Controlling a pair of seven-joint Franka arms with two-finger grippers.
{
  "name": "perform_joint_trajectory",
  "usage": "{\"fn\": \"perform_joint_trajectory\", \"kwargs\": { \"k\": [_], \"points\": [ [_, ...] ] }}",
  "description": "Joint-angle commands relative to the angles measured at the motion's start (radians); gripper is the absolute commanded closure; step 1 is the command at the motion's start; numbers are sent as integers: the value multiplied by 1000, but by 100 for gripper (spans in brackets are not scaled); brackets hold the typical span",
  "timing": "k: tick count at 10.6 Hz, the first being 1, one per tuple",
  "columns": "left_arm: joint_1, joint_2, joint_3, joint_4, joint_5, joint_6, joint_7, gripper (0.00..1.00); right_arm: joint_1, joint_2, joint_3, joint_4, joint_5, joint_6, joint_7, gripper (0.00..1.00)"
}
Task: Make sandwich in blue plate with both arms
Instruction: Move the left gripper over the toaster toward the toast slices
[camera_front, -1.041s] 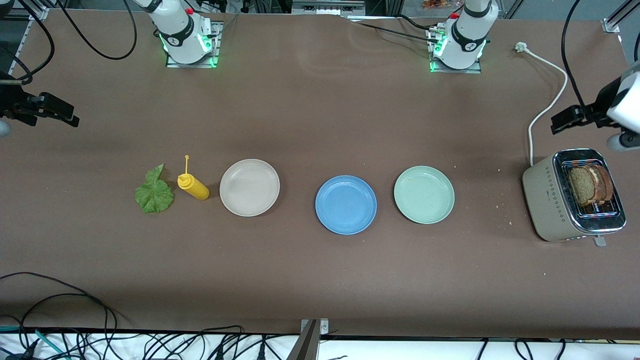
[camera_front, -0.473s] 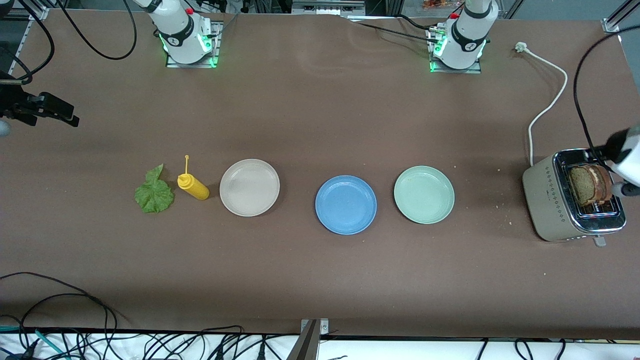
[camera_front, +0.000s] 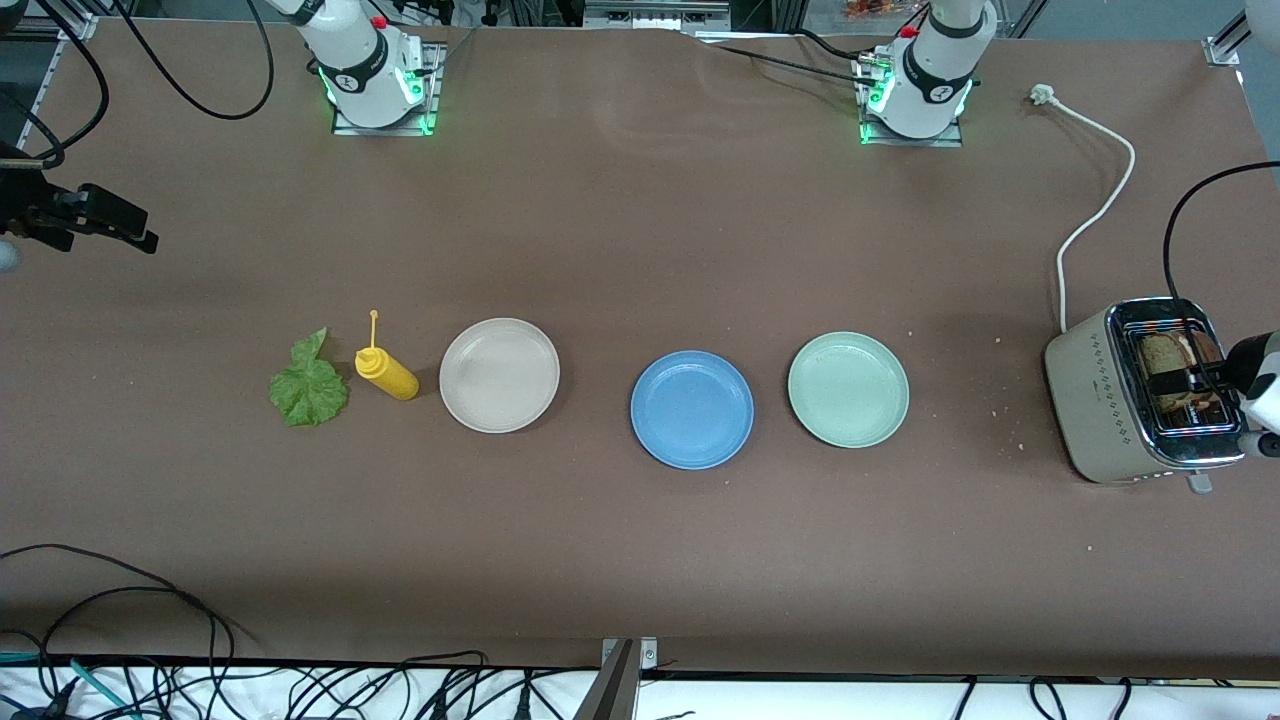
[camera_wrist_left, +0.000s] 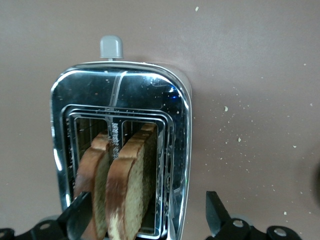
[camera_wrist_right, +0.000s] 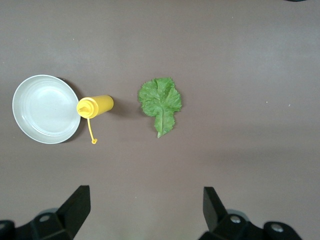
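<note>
Here the left gripper (camera_wrist_left: 145, 217) hangs over the toaster (camera_front: 1105, 400), fingers spread wide around two bread slices (camera_wrist_left: 122, 185) standing in its slots. The right gripper (camera_wrist_right: 145, 212), likewise released, waits above the lettuce leaf (camera_wrist_right: 160, 103) and mustard bottle (camera_wrist_right: 95, 106). The blue plate (camera_front: 691, 409) sits between the beige plate (camera_front: 499, 375) and green plate (camera_front: 848, 389).

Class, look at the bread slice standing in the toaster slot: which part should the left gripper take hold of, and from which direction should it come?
Grip the top edge of the bread slice, where the crust rises above the toaster rim. Come straight down from above: the slices stand upright in the slots, so only their tops are exposed. The left gripper hangs open over them; one finger on each flat face would probably pinch best.
</note>
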Motion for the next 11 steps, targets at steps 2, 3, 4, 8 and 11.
{"fn": "perform_joint_trajectory", "kwargs": {
  "k": [2, 3, 4, 8, 11],
  "points": [
    [8, 43, -9, 37, 9, -6, 19, 0, 3, 2, -4, 21, 8, -22, -4, 0],
    [8, 43, -9, 33, 9, -6, 19, 0, 3, 2, -4, 21, 8, -22, -4, 0],
    [9, 43, -9, 30, 6, -9, 19, 0, 3, 2, -4, 21, 8, -22, -4, 0],
    [31, 35, -10, 1, 1, -34, 19, 0, 4, 2, -4, 21, 8, -22, -4, 0],
    [37, 31, -12, -19, -2, -41, 19, 0, 4, 2, -4, 21, 8, -22, -4, 0]
  ]
}}
